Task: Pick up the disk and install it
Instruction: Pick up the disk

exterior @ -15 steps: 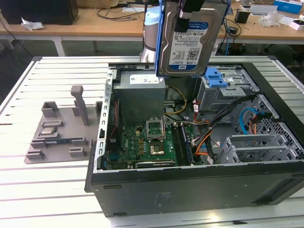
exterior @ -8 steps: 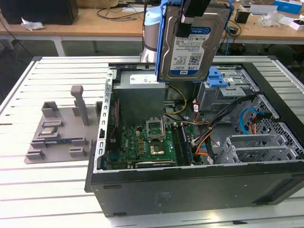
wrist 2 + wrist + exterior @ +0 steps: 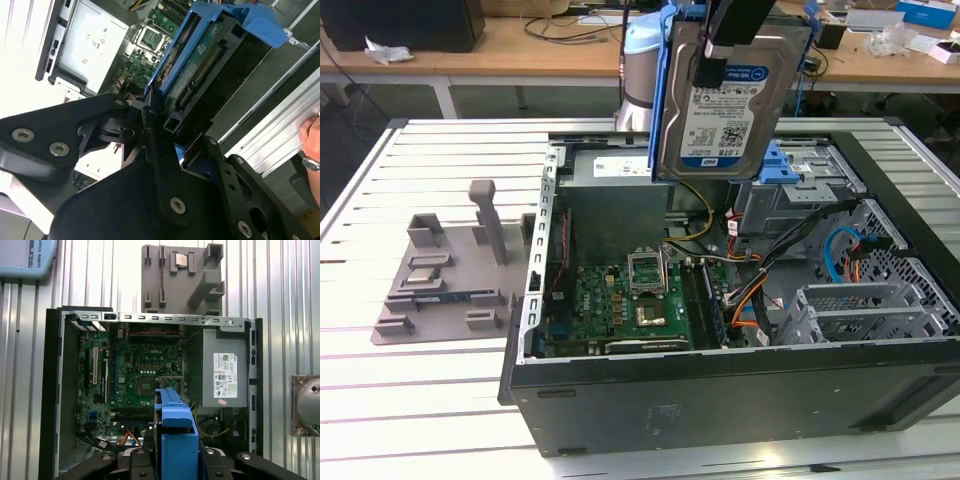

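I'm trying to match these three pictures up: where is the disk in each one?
Exterior view: the disk hangs label-out above the open computer case, held in the jaws.
Second wrist view: the disk edge-on, connectors showing, gripped by the jaws.
First wrist view: the disk's blue rail, in front of the motherboard.
Shared landmark: the grey power supply.

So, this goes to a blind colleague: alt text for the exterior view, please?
The gripper holds the disk upright, label facing the camera, above an open computer case lying on a white slatted table. A grey fixture sits beside the case, at the exterior view's left.
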Motion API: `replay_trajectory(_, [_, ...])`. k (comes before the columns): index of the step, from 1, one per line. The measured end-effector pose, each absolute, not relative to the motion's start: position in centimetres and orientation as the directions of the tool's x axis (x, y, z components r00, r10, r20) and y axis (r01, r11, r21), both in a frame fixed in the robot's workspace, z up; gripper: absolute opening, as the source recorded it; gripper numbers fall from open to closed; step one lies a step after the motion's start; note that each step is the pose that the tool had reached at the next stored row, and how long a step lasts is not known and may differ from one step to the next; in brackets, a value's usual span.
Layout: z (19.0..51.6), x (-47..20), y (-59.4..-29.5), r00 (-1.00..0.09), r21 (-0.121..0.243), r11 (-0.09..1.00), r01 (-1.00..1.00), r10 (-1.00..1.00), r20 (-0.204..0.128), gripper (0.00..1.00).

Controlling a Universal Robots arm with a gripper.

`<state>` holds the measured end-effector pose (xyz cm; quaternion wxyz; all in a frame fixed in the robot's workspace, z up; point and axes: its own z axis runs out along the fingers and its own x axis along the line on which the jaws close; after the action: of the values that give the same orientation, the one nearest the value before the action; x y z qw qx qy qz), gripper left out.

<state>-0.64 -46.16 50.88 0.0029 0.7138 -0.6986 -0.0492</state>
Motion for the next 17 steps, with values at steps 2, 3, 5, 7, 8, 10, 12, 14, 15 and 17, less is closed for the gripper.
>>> replay_trajectory(2, [50.9,-0.6,-46.4,0.019,0.073,-0.024,-0.997,-0.998,-0.066,0.37])
replay_trajectory(3, [50.9,-0.6,-46.5,0.019,0.073,-0.024,-0.997,-0.998,-0.066,0.37])
replay_trajectory(5, [50.8,-0.6,-47.0,0.019,0.073,-0.024,-0.997,-0.998,-0.066,0.37])
replay_trajectory(7, [50.8,-0.6,-47.3,0.019,0.073,-0.024,-0.997,-0.998,-0.066,0.37])
replay_trajectory(8, [50.8,-0.6,-47.4,0.019,0.073,-0.024,-0.997,-0.998,-0.066,0.37])
replay_trajectory(10, [50.8,-0.6,-47.8,0.019,0.073,-0.024,-0.997,-0.998,-0.066,0.37])
replay_trajectory(12, [50.7,-0.6,-48.2,0.019,0.073,-0.024,-0.997,-0.998,-0.066,0.37])
replay_trajectory(14, [50.7,-0.6,-48.5,0.019,0.073,-0.024,-0.997,-0.998,-0.066,0.37])
replay_trajectory(15, [50.7,-0.6,-48.7,0.019,0.073,-0.024,-0.997,-0.998,-0.066,0.37])
replay_trajectory(17, [50.7,-0.6,-49.3,0.019,0.073,-0.024,-0.997,-0.998,-0.066,0.37])
